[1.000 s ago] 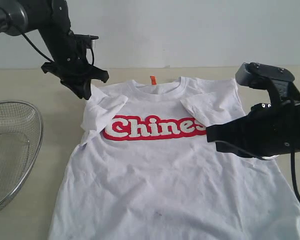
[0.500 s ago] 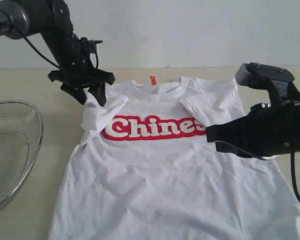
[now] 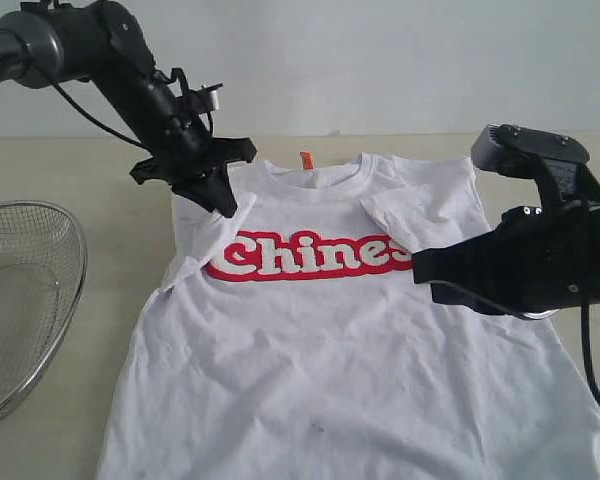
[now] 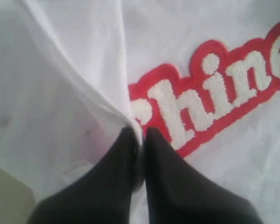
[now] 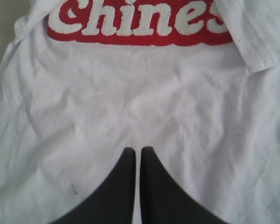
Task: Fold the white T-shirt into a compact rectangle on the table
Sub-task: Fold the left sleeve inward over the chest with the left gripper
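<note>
The white T-shirt [image 3: 330, 340] lies face up on the table [image 3: 70, 170], red "Chines" lettering [image 3: 305, 256] across the chest, both sleeves folded inward. My left gripper [image 3: 223, 205] is down on the folded left sleeve [image 3: 205, 235], shut, pinching the fold's edge beside the lettering. In the left wrist view white cloth [image 4: 74, 93] shows between that left gripper's [image 4: 139, 135] tips. My right gripper [image 3: 420, 270] hovers over the shirt's right side, shut with nothing in it. The right wrist view shows this right gripper [image 5: 137, 151] above plain cloth [image 5: 144, 102] below the lettering.
A round wire-mesh basket [image 3: 20, 290] stands at the left edge of the table. An orange neck tag [image 3: 305, 159] marks the collar at the far side. A pale wall rises behind the table.
My left gripper moved right and down from beside the shoulder onto the folded left sleeve, opened on the way, and closed on the sleeve's edge. The right arm has not moved.
</note>
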{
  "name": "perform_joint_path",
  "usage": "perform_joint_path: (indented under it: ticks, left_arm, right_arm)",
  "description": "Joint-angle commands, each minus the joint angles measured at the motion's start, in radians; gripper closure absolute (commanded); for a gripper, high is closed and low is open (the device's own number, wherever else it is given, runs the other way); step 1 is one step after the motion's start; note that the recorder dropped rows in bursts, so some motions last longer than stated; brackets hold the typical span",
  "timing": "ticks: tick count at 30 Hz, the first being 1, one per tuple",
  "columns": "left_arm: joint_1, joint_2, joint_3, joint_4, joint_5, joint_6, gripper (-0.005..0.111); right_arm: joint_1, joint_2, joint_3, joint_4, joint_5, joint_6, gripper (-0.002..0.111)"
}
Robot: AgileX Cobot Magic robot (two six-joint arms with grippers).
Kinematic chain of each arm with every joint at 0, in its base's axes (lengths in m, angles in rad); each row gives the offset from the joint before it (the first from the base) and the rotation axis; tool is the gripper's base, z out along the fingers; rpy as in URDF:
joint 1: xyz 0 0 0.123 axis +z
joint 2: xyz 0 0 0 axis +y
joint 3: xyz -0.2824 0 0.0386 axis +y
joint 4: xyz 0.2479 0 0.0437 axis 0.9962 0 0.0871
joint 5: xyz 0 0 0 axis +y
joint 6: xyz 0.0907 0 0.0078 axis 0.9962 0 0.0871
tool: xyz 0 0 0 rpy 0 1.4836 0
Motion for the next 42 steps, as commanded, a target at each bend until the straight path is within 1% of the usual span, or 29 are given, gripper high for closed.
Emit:
perform_joint_path:
  ticks: [1,4,7,8,9,10,13,15,18,20,23,24,26,27,29,36,42]
  left_arm:
    - [-0.064,-0.013,0.006,-0.026,0.004,0.04,0.102]
    - [-0.086,-0.013,0.006,-0.026,0.004,0.043,0.102]
    - [-0.091,-0.013,0.006,-0.026,0.004,0.043,0.102]
    - [-0.091,-0.013,0.006,-0.026,0.004,0.043,0.099]
    - [-0.091,-0.013,0.006,-0.029,0.004,0.043,0.094]
    - [-0.091,-0.013,0.006,-0.035,0.004,0.043,0.082]
    - [-0.091,-0.013,0.006,-0.045,0.004,0.039,0.056]
    - [-0.091,-0.013,0.006,-0.064,0.004,0.039,0.048]
    - [-0.091,-0.015,0.006,-0.095,0.004,0.039,0.049]
    - [-0.091,-0.02,0.006,-0.088,0.004,0.039,0.052]
    - [-0.089,-0.04,0.006,0.005,0.004,0.028,0.061]
    - [-0.086,-0.049,0.006,0.057,0.004,0.008,0.066]
    - [-0.084,-0.057,0.006,0.167,0.004,-0.032,0.073]
    - [-0.082,-0.059,0.006,0.212,0.004,-0.046,0.076]
    - [-0.078,-0.056,0.006,0.251,0.004,-0.051,0.078]
    - [-0.078,-0.021,0.006,0.263,0.004,-0.012,0.08]
    - [-0.078,0.023,0.006,0.264,0.004,-0.01,0.086]
  right_arm:
    - [0.002,-0.008,0.003,0.001,-0.006,-0.01,0.108]
    - [0.002,-0.008,0.003,0.003,-0.006,-0.013,0.108]
    - [0.002,-0.008,0.003,0.003,-0.006,-0.013,0.108]
    - [0.002,-0.008,0.003,0.003,-0.006,-0.013,0.108]
    - [0.002,-0.008,0.003,0.003,-0.006,-0.013,0.108]
    - [0.002,-0.008,0.003,0.003,-0.006,-0.013,0.108]
    - [0.002,-0.008,0.003,0.003,-0.008,-0.013,0.108]
    - [0.002,-0.008,0.003,0.003,-0.008,-0.013,0.108]
    - [0.002,-0.008,0.003,0.003,-0.01,-0.013,0.108]
    - [0.002,-0.008,0.003,0.003,-0.008,-0.013,0.108]
    - [0.002,-0.008,0.003,0.003,-0.008,-0.013,0.108]
    - [0.002,-0.008,0.003,0.003,-0.008,-0.013,0.108]
    - [0.002,-0.008,0.003,0.003,-0.008,-0.013,0.108]
    - [0.002,-0.008,0.003,0.003,-0.008,-0.013,0.108]
    - [0.002,-0.008,0.003,0.005,-0.008,-0.015,0.108]
    - [0.002,-0.008,0.003,0.005,-0.007,-0.014,0.108]
    - [0.002,-0.008,0.003,0.005,-0.005,-0.014,0.108]
